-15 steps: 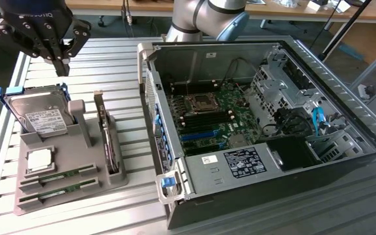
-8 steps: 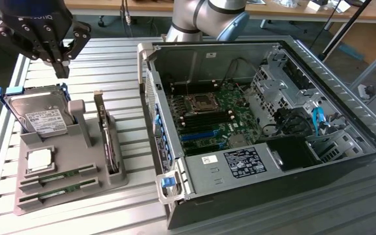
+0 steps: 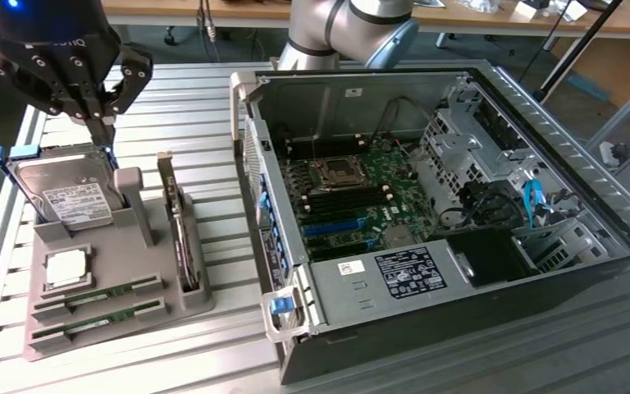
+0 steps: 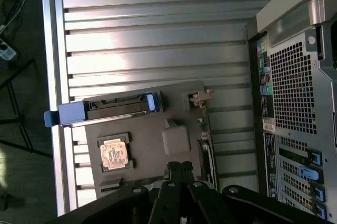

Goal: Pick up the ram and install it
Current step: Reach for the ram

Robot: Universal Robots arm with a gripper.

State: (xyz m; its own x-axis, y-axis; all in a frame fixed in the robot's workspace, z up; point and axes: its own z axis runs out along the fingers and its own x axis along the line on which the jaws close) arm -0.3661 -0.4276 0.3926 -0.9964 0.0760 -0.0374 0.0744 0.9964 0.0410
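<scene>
Lengthwise across the holder (image 3: 112,264), the ram (image 3: 101,292), parallel to its twin (image 3: 101,317).

In the exterior view, the picture's top edge is cutting off the gripper (image 3: 101,135) and the arm (image 3: 348,29). The holder (image 3: 129,263) is hiding the lower parts of the drive (image 3: 69,193) and the card (image 3: 184,238). The two rams (image 3: 102,294) are sitting deep in their slots, their chips too small to tell. In the wrist view, the gripper (image 4: 179,167) is covering one end of the holder (image 4: 152,145), and the picture's edge is cutting off the case (image 4: 295,77).
</scene>
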